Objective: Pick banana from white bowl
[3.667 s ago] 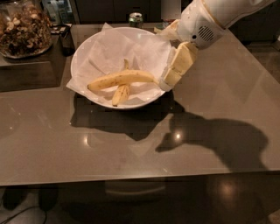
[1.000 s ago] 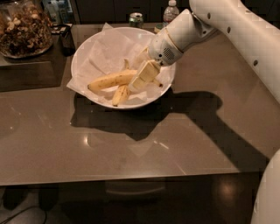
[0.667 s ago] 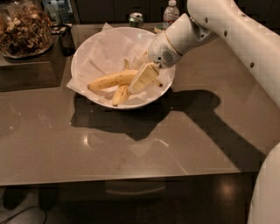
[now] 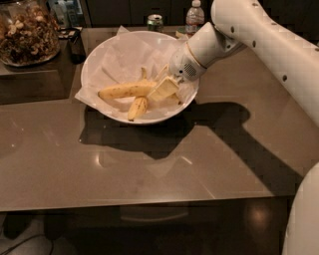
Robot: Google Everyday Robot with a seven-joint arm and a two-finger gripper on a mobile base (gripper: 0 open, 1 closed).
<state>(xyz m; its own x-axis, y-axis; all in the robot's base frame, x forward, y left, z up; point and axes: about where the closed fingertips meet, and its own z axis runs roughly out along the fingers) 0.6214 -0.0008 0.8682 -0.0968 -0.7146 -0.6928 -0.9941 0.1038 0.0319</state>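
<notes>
The white bowl [image 4: 99, 60], lined with crinkled white paper, stands at the back middle of the brown table. The banana [image 4: 124, 90], long, curved and yellow, lies across the bowl. A shorter, stubbier banana [image 4: 138, 107] lies crosswise under it. My gripper [image 4: 160, 82] reaches into the bowl from the right, at the long banana's right end. It is open, with one cream finger [image 4: 163, 89] in front of that end and the other behind it. The banana rests on the paper.
A glass jar of nuts [image 4: 24, 32] stands at the back left, with a dark object [image 4: 75, 44] beside it. A can [image 4: 155, 21] and a water bottle [image 4: 194, 15] stand behind the bowl. My white arm [image 4: 269, 45] crosses the right side.
The gripper has moved from the bowl's right rim down and left into the bowl, to the long banana's right end. Over the last second it has hardly moved. The long banana has turned slightly; the other lies as before.
</notes>
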